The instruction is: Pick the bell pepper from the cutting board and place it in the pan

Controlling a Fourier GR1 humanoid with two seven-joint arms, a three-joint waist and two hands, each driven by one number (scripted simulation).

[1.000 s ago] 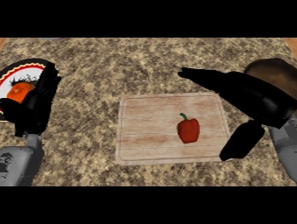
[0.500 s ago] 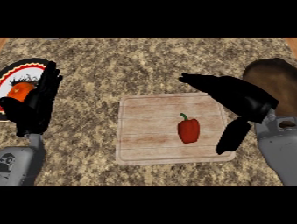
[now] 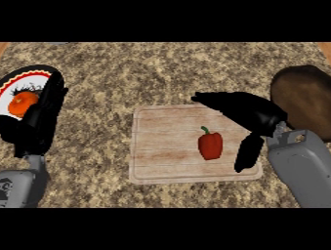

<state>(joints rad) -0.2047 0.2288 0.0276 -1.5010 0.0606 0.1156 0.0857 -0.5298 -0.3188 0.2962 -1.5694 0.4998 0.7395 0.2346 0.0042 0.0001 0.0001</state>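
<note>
Pepper lies mid board, stem far. My right hand is just right of it, spread wide, holding nothing. Likely light, stiff, smooth-skinned and slippery: pinch across the body, not the stem. Pan far right.

single head view, steeply down, counter

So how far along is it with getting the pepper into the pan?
Nothing is done yet: the bell pepper lies on the cutting board, untouched. In hand: the right hand is open over the board beside the pepper. Left: grasp, lift, and place it in the pan. The left hand rests open at the left.
</note>
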